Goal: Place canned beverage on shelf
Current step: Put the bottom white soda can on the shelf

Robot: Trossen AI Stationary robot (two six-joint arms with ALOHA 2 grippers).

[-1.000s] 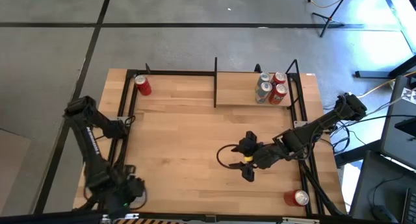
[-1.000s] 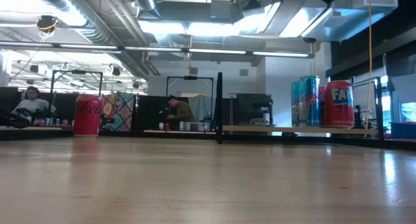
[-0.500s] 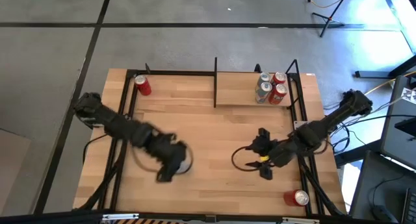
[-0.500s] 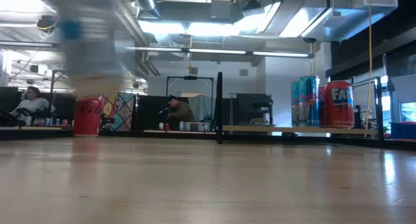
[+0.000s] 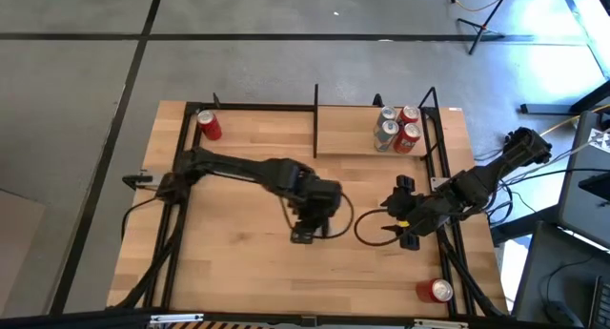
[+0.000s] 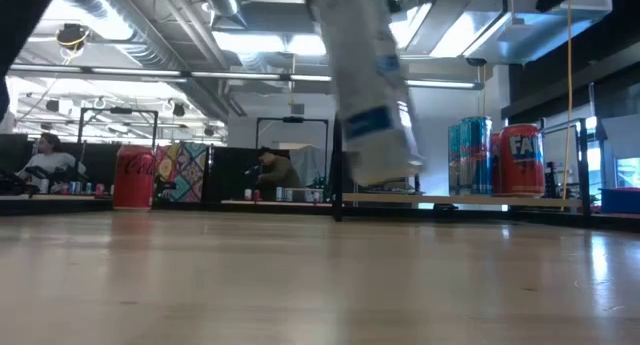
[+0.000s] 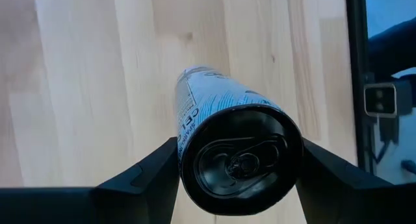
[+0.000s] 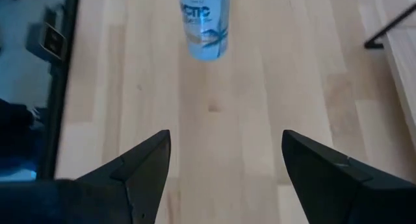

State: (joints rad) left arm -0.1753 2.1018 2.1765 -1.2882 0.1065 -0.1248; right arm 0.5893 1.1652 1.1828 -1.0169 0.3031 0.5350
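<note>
A white and light-blue can (image 5: 322, 203) hangs in my left gripper (image 5: 307, 224) over the middle of the table. In the low view the can (image 6: 370, 95) is tilted and well above the tabletop. My right gripper (image 5: 402, 226) is open and empty, to the right of the can near the right rail. In its wrist view the can (image 8: 205, 19) shows ahead of its spread fingers. The shelf (image 5: 348, 131), a light-wood board in black rods, stands at the far right and carries four cans (image 5: 398, 129). My left gripper pinches the can's wall just below its top rim (image 7: 195, 130) between its two fingers (image 7: 149, 178). The fingers come from above, pointing down. The can hangs below them, tilted, its top end up, lifted clear of the table.
A red can (image 5: 210, 126) stands at the far left corner and another red can (image 5: 437, 291) lies at the near right. Black frame rods (image 5: 315, 119) run around the table and beside the shelf. In the low view, people sit in the room behind.
My left gripper has swung from the table's near left corner toward the middle and somewhat farther, carrying the white and blue can clear of the table. My right gripper has drawn back toward the table's right edge, still open.
</note>
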